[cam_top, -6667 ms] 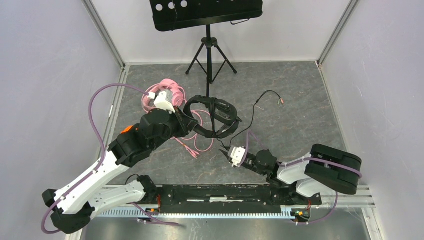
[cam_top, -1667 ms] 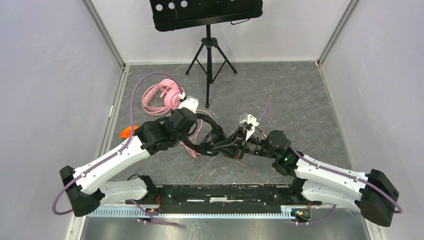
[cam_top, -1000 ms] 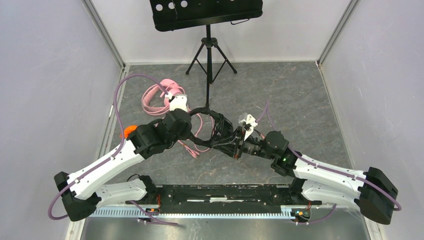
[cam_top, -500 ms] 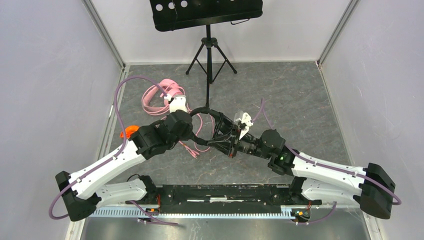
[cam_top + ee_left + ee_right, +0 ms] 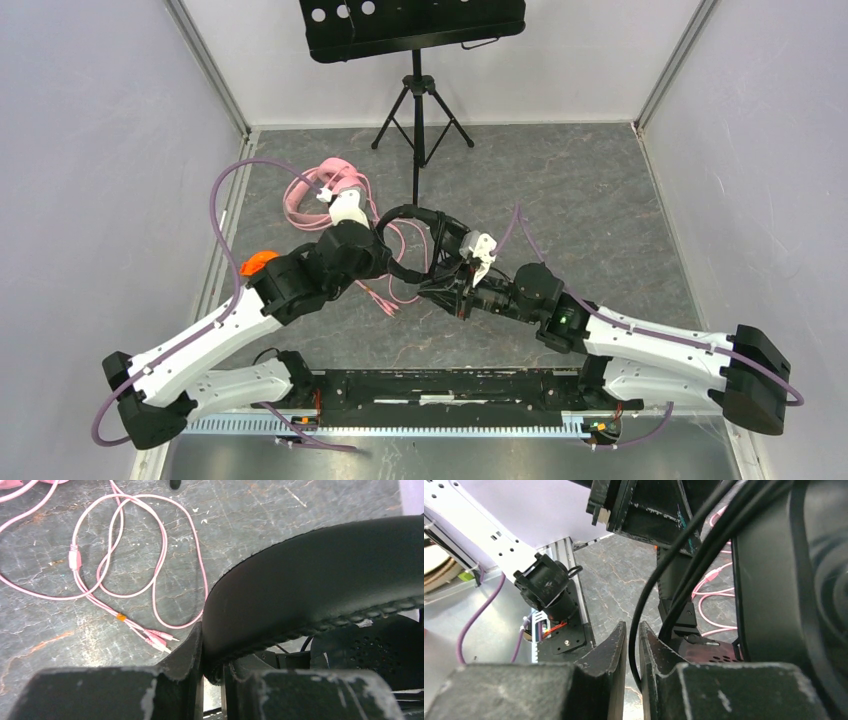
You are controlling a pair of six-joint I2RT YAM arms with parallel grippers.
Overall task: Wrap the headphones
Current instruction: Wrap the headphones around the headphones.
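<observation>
Left fingers (image 5: 182, 662) clamp black headphones (image 5: 310, 590), mostly cropped

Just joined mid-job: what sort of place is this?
Likely an enclosed lab test cell: plain pale walls box in a grey stone-look tabletop, with a music stand at the back.

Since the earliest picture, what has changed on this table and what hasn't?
The right gripper rose beside the black headphones. The thin black cable now runs between its nearly closed jaws. That cable, earlier trailing out to the right, is drawn in. The left gripper keeps the black headphones clamped. The pink headphones, pink cable and music stand stayed put.
</observation>
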